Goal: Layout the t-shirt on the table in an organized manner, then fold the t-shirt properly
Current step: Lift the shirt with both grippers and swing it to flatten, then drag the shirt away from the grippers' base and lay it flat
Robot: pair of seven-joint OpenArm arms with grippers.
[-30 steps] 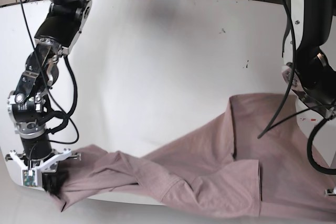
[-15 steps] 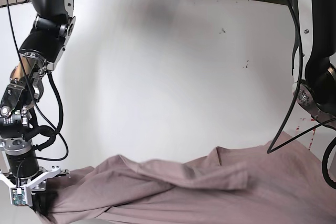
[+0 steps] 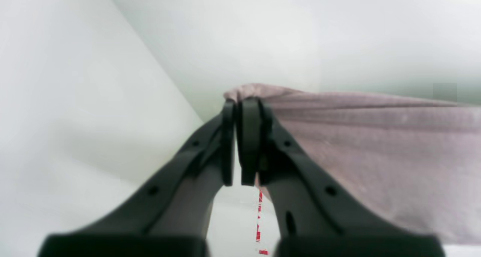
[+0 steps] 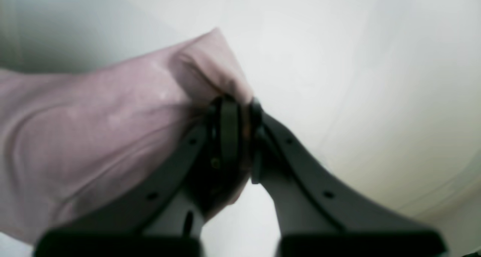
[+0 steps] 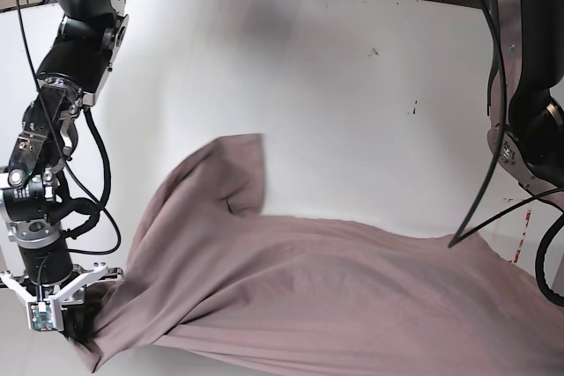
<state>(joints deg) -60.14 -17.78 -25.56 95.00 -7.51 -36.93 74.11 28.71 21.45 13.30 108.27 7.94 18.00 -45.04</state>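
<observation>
Both grippers pinch the t-shirt (image 5: 308,297) at opposite edges. The left gripper (image 3: 240,140) has its fingers narrowed onto a bunched corner, with cloth trailing away from the outer face of 1 finger. The right gripper (image 4: 235,136) grips a folded hem wad that pokes out just past its fingertips. The shirt spans between the 2 grippers along the near side of the table (image 5: 335,103), with 1 flap flung out beyond the fingers toward the middle.

Risk, as I judge it: each hold is a thin pinch near the edge, so a sharp tug or uneven pull could slip the cloth free, or leave that flap folded under itself.

No containers are in view.
</observation>
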